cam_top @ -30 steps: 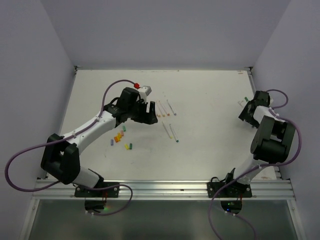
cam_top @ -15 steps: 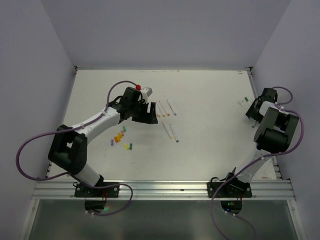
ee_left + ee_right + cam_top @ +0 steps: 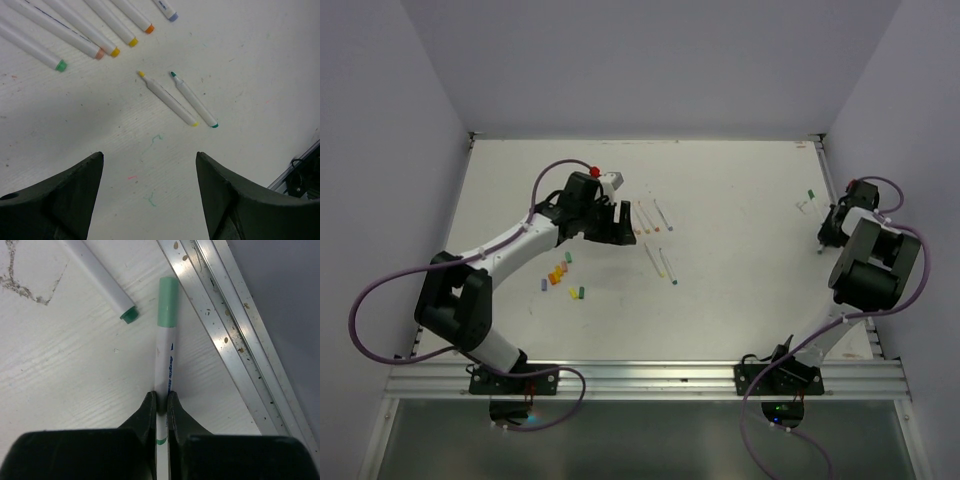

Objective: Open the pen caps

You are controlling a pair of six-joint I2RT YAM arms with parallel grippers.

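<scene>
Gripping at the table's right edge, just beside the rail: right gripper is clenched on a pen whose barrel runs straight out ahead of the jaws, at an angle to the rail. Left gripper, jaws released, hovers over the pen row, well apart, so it's the far arm. Green cap is on the pen's far end, clear of the jaws. I'd pull along that axis.

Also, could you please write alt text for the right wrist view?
The right gripper is shut on a white pen with a pale green cap at its far end. A second white pen lies upper left; a metal rail runs along the right.
</scene>
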